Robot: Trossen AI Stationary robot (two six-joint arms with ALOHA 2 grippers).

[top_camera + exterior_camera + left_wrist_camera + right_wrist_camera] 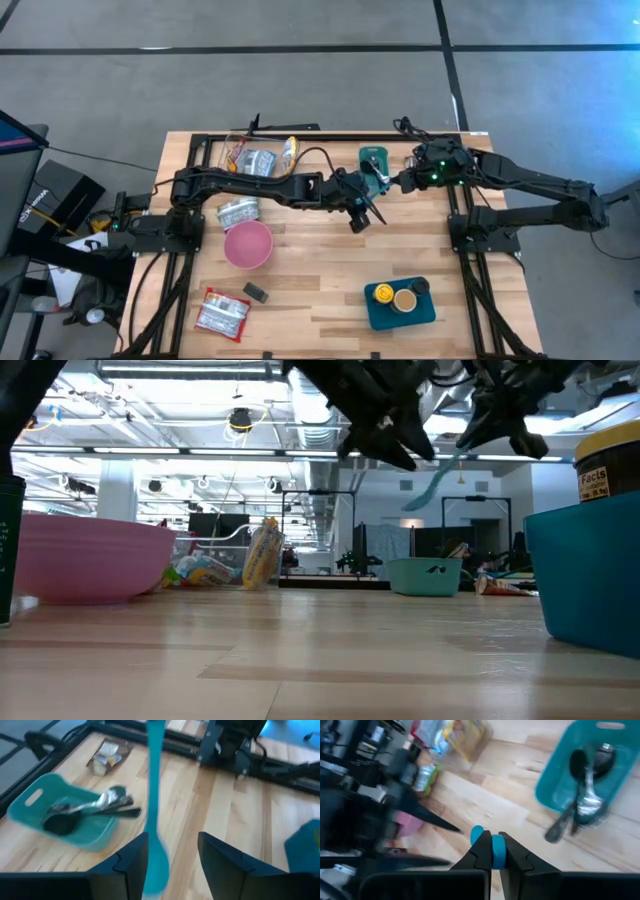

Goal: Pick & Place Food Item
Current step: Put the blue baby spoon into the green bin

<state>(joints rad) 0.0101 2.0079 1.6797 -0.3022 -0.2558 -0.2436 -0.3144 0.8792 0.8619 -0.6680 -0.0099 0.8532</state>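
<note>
A long teal spoon (152, 795) hangs in the air between my two grippers, above the table's far middle. My right gripper (492, 840) is shut on one end of it. The spoon's wider end (157, 865) lies between the open fingers of my left gripper (172, 840), close to one finger. Below and beside it, a teal tray (30, 800) rests flat on the table with several metal and dark utensils in it. In the high view, my left gripper (362, 212) and right gripper (400, 182) meet beside this tray (375, 155). My right gripper pinches the teal spoon's handle end (492, 851) between its two fingers, slanting down from the table's right side. The spoon is lifted clear of the table and slants downward (432, 488). My left gripper's fingers stand either side of the spoon's wider end; I cannot tell whether one touches it.
A pink bowl (247, 243) and a can (238, 211) stand left of centre. A clear container (250, 157) with food packets is at the far left. A red packet (222, 313) and small dark item (256, 291) lie near left. A teal bin (400, 300) with jars stands near right.
</note>
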